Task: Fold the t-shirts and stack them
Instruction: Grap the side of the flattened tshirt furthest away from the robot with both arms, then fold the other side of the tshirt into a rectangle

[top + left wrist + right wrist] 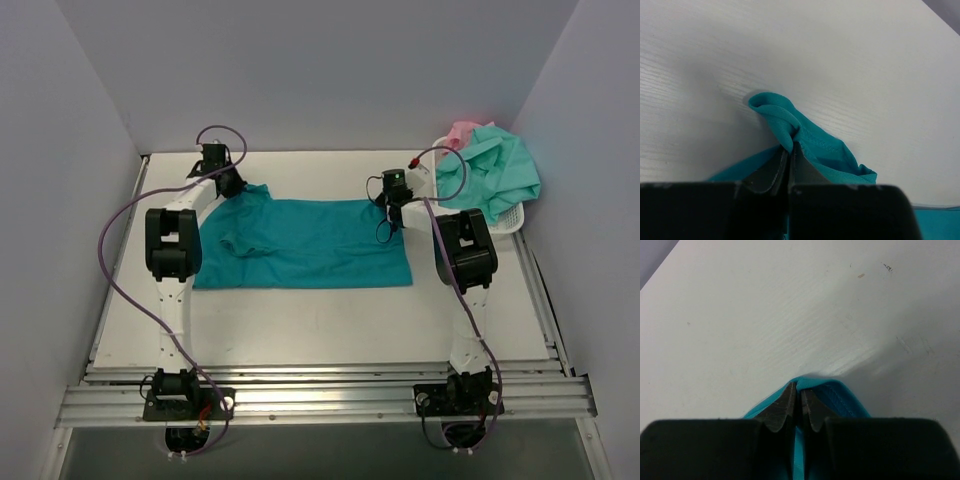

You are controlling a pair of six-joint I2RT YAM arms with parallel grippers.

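Deep teal-blue soft cloth t-shirt (pixel 310 245) lies spread flat just left of the white perforated plastic basket (pixel 511 222). Left gripper (pixel 790 148) clamps the back corner farthest from the basket, right gripper (pixel 798 392) the back corner nearest it, probably readying 1 fold.

The spread t-shirt (pixel 310 245) lies flat in the middle of the tabletop (pixel 320 320), running left to right. The left hand (pixel 790 147) pinches its far left corner, the right hand (pixel 799 390) its far right corner. At the far right stands the basket (pixel 510 222), with heaped t-shirts (pixel 495 170) in it.
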